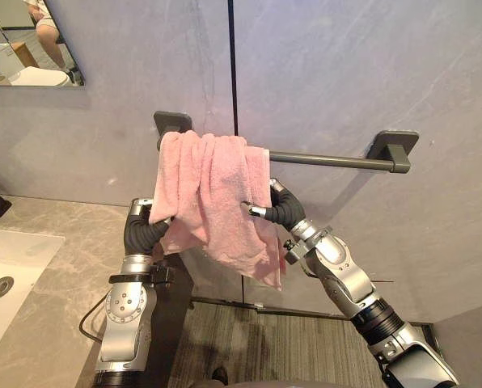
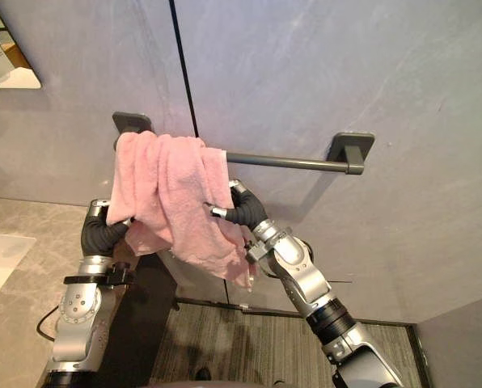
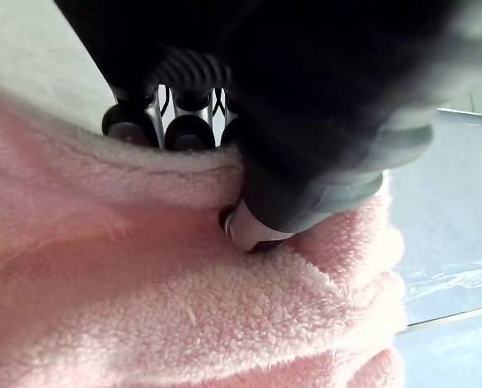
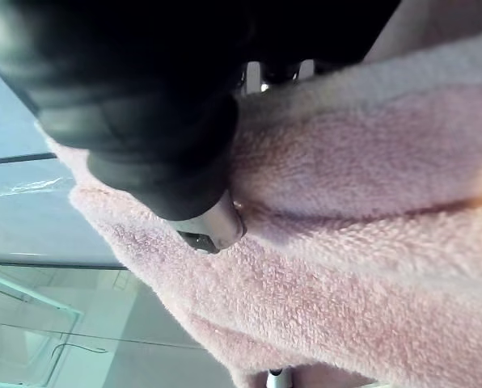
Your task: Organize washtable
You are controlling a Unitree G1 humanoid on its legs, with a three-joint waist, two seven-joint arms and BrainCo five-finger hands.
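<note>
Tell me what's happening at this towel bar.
The robot is working on a pink towel draped over the left end of the dark wall bar. Its left hand pinches the towel's left edge and its right hand pinches the right side, thumbs pressed into the cloth. The towel hangs bunched and uneven, lower on the right; the rest of the bar is bare.

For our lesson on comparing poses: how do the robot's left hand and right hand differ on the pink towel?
The left hand grips the left edge of the pink towel; the right hand grips its right edge. The left hand's arm rises nearly upright; the right hand's arm slants in from the lower right. Both pinch the cloth between thumb and fingers.
</note>
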